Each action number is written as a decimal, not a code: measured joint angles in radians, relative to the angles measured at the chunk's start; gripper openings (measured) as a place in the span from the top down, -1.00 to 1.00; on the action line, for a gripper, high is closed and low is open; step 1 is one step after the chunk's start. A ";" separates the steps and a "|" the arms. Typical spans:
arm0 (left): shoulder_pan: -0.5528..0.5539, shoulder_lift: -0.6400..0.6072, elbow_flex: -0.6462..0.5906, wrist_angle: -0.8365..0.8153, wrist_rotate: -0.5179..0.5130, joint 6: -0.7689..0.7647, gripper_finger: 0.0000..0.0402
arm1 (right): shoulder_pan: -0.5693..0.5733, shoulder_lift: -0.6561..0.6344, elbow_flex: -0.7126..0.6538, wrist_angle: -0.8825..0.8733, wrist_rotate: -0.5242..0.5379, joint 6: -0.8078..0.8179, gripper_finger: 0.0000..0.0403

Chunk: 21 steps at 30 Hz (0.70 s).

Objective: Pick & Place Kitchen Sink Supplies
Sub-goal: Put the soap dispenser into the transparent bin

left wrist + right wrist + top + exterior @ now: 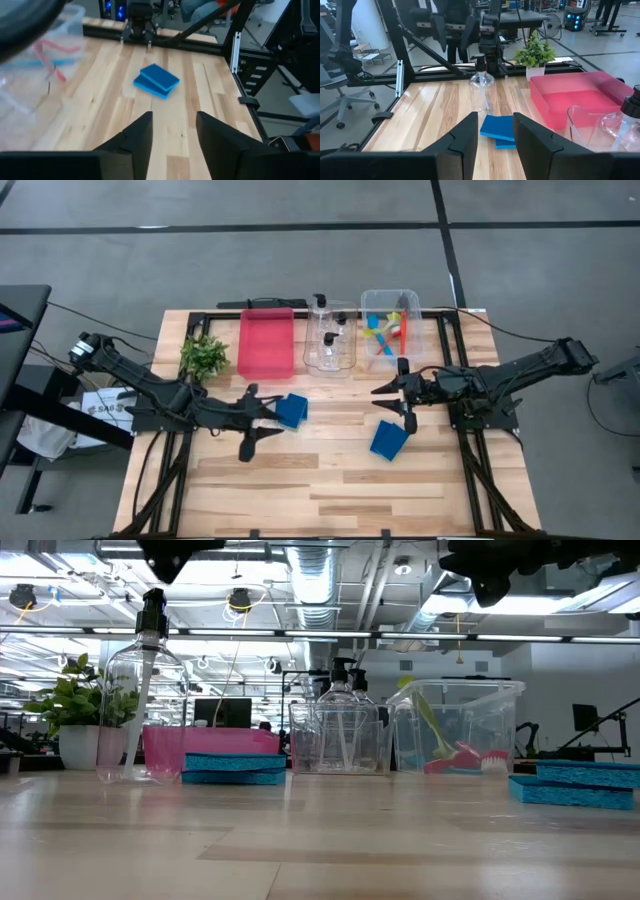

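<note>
My left gripper hangs over the middle of the table, toward its left edge. Its fingers stand apart with bare wood showing between them, so it has hold of nothing. Seen from my right wrist, a small clear bottle with a black pump top stands upright on the wood right under that gripper, and I see nothing touching it. From table height it is the tall bottle on the left side, nearer the front edge than the bins. Just beside the left gripper's tips two blue sponges lie stacked. My right gripper is out over the table right of centre. Its fingers are also parted and empty, and that same pair shows on the wood beyond the gap. Two more blue sponges, stacked, lie near the right gripper on the side toward the front edge, apart from it. Along the back edge, from left to right, stand a small green plant, a red tray, a clear bin with more pump bottles standing in it, and a second clear bin with the red, blue and yellow-green brushes in it. The tray looks bare inside.
</note>
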State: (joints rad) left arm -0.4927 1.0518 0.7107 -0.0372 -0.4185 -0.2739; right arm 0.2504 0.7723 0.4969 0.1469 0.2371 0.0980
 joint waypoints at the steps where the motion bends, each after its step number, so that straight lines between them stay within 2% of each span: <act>1: 0.000 -0.007 -0.015 0.001 0.001 -0.020 0.21 | 0.000 0.000 0.000 0.000 0.000 0.000 0.42; 7: -0.011 -0.013 -0.061 0.001 0.004 -0.068 0.01 | 0.000 0.000 0.000 0.000 0.000 0.000 0.42; 10: -0.017 -0.019 -0.063 0.001 0.004 -0.006 -0.03 | 0.000 0.000 0.000 0.002 0.000 -0.001 0.42; 15: -0.041 -0.032 -0.064 0.000 0.000 0.196 -0.02 | 0.000 0.000 0.000 0.002 0.000 -0.001 0.42; 21: -0.074 -0.032 -0.064 -0.017 -0.030 0.231 -0.02 | 0.000 0.000 0.000 -0.004 0.000 -0.002 0.42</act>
State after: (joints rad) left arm -0.5663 1.0195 0.6468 -0.0544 -0.4488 -0.0433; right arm 0.2504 0.7723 0.4969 0.1429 0.2371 0.0957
